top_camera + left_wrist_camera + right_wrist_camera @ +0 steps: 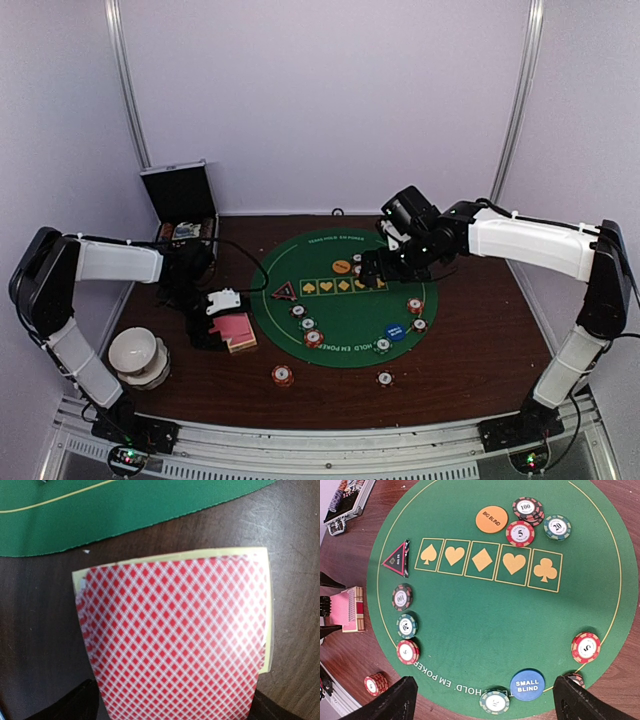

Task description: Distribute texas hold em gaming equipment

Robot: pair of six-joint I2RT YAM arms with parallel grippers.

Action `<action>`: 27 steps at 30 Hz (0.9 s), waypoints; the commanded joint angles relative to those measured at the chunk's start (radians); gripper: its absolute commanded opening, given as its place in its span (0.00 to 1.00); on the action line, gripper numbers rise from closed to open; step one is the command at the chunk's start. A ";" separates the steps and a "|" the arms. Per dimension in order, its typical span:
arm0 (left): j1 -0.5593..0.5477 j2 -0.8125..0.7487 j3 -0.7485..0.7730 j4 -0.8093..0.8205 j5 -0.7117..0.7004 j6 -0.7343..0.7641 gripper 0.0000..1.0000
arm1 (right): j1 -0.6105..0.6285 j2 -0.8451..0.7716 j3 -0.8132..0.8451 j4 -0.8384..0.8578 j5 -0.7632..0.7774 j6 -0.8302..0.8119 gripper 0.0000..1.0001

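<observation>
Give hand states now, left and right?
Left hand: open, fingers either side of the card deck.
Right hand: open, empty, above the green mat.

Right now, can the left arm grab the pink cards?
Probably yes. The left gripper hangs open right over the cards, with one finger on each side, and nothing lies on top of them. The green mat ends just beside them, so it should not get in the way.
</observation>
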 commanded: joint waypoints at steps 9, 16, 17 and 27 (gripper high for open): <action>-0.008 -0.006 -0.014 0.042 0.011 0.016 0.75 | 0.010 -0.020 -0.028 0.054 -0.074 0.033 0.95; -0.008 -0.019 -0.018 0.043 0.010 0.012 0.60 | 0.022 0.007 -0.026 0.096 -0.129 0.059 0.93; -0.008 -0.021 -0.017 0.043 0.009 0.010 0.54 | 0.024 0.013 -0.024 0.101 -0.137 0.065 0.93; -0.009 -0.063 -0.016 0.042 -0.009 0.005 0.17 | 0.055 0.073 0.012 0.138 -0.201 0.094 0.92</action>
